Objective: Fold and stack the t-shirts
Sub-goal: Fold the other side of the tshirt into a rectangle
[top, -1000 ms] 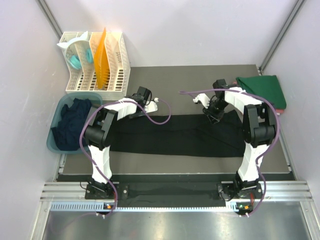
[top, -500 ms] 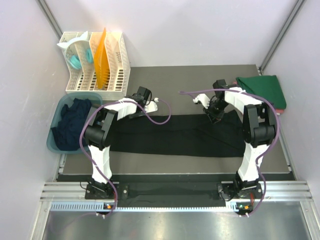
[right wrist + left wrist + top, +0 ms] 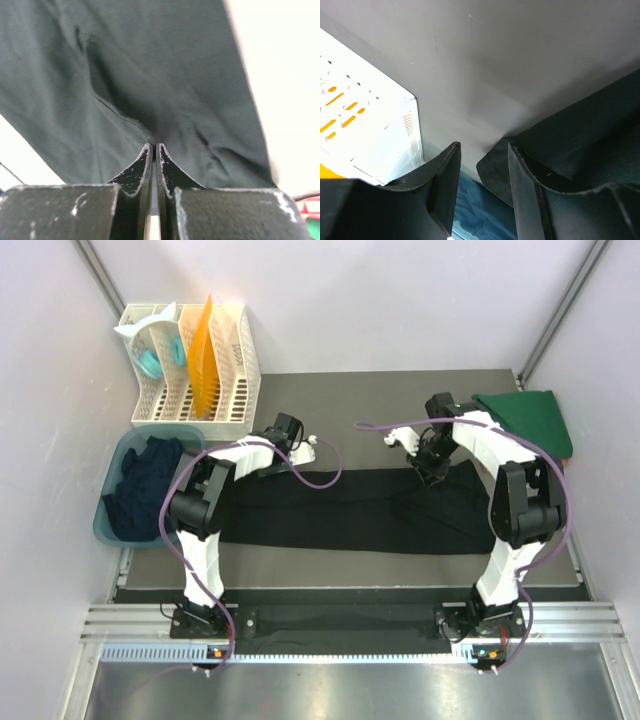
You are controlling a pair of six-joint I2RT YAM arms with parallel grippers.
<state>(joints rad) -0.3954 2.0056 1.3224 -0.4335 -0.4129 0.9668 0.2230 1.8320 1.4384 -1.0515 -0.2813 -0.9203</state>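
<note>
A black t-shirt [image 3: 350, 512] lies spread as a long band across the grey table [image 3: 350, 390]. My right gripper [image 3: 428, 466] is shut on a fold at the shirt's back edge; in the right wrist view its tips [image 3: 153, 146] pinch the dark cloth [image 3: 165, 65]. My left gripper [image 3: 274, 457] is open over the shirt's back left corner [image 3: 495, 165], which shows between its fingers [image 3: 445, 180], untouched. A folded dark green t-shirt [image 3: 525, 420] lies at the back right on a pinkish-red one [image 3: 561, 463]. Dark navy shirts [image 3: 140, 485] lie in the tub.
A white slotted rack [image 3: 235, 370] with an orange sheet and a teal item stands at the back left. The teal-blue tub [image 3: 108, 530] sits beside the table's left edge, also in the left wrist view [image 3: 480, 220]. Purple cables loop over both arms.
My right arm has swung its elbow outward to the right and lifted the pinched back edge of the shirt slightly. The left arm has not moved.
</note>
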